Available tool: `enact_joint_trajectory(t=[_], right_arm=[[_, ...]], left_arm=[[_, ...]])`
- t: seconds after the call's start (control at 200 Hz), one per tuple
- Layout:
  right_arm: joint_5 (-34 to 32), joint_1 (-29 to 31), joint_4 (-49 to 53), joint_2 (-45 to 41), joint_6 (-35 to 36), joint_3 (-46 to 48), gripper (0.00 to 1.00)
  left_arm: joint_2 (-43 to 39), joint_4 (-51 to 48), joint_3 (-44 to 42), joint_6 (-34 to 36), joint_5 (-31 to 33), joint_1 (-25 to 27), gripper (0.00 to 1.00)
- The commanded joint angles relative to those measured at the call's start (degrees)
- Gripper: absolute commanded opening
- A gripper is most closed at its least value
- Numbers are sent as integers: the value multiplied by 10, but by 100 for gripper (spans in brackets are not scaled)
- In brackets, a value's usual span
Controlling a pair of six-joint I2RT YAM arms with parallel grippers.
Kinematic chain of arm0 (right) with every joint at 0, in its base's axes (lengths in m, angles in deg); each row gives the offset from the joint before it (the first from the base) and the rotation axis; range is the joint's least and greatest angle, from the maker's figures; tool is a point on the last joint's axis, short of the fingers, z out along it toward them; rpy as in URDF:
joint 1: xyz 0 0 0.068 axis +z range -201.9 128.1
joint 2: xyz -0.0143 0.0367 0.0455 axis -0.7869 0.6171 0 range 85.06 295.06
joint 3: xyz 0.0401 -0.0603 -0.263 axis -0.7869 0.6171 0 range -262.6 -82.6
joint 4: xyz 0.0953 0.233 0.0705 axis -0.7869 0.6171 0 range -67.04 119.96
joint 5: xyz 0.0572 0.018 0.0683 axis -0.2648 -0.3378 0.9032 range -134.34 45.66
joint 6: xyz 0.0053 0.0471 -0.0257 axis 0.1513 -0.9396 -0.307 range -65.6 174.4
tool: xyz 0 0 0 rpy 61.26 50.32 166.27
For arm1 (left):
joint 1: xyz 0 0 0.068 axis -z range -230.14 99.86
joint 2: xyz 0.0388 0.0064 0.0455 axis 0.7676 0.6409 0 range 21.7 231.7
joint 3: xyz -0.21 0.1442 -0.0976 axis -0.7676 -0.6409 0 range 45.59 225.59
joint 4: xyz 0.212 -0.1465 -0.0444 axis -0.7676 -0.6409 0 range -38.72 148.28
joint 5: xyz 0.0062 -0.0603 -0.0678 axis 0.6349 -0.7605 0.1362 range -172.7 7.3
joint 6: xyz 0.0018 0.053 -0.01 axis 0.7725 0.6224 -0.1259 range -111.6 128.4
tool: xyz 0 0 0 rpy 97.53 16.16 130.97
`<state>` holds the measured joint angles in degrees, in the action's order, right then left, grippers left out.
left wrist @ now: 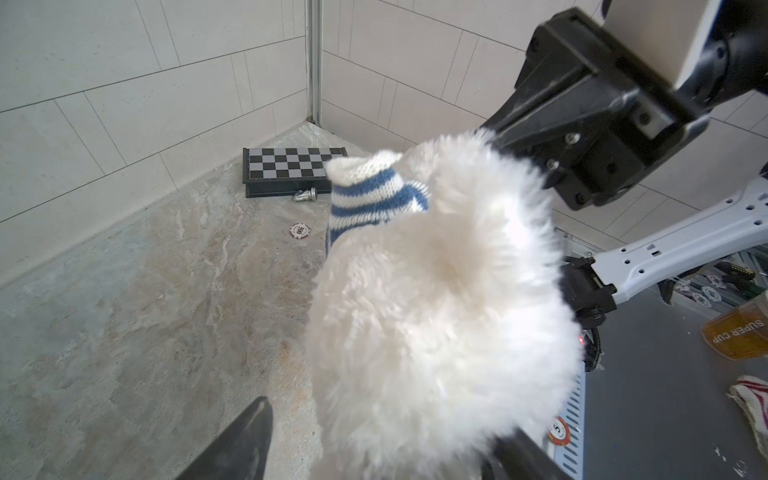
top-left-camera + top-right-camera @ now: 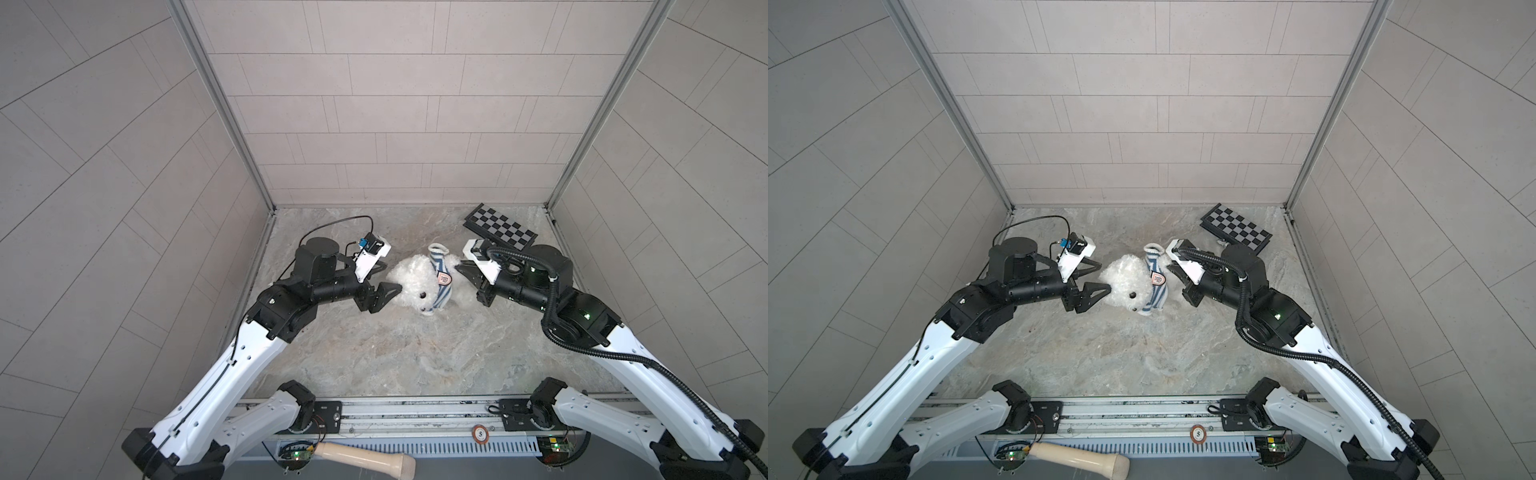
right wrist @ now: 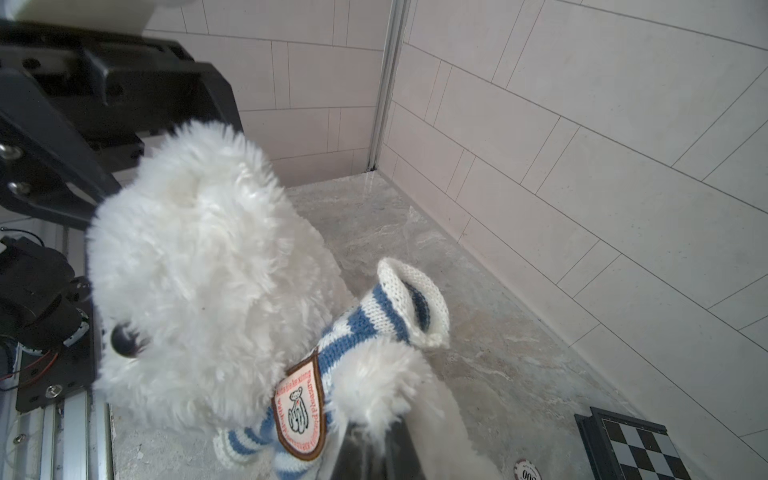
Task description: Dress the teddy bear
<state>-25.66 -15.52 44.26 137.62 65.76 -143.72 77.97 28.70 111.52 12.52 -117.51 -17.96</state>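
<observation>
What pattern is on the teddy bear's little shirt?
Blue and white stripes; the shirt shows best in the right wrist view.

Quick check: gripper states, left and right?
Left gripper: open, straddling the fluffy white teddy bear's head.
Right gripper: shut on the bear's furry arm.

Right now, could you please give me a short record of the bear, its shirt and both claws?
teddy bear: cream-white plush, mid-table, between the claws
striped shirt: partly on the bear, badge showing, one sleeve empty
left claw: open, jaws either side of the bear's head
right claw: shut, apparently pinching fur on the bear's arm
chessboard: folded, far right corner
poker chip: on the table near the chessboard
</observation>
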Motion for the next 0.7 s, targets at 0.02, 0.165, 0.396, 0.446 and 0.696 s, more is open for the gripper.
enact_joint_trajectory(t=[0.02, 0.165, 0.396, 0.446, 0.696], right_arm=[[-22, 23, 1, 9, 38, -18, 0], [-51, 25, 6, 21, 39, -21, 0], [-82, 25, 12, 36, 40, -22, 0], [-84, 25, 8, 34, 40, -19, 0], [-79, 26, 6, 30, 41, -15, 0]], left_arm=[[14, -10, 47, 4, -26, 6, 85], [42, -84, 98, 27, -14, 6, 100], [70, -130, 138, 33, -9, 6, 100], [77, -133, 143, 32, -7, 6, 100], [135, -144, 170, 35, 62, 42, 100]])
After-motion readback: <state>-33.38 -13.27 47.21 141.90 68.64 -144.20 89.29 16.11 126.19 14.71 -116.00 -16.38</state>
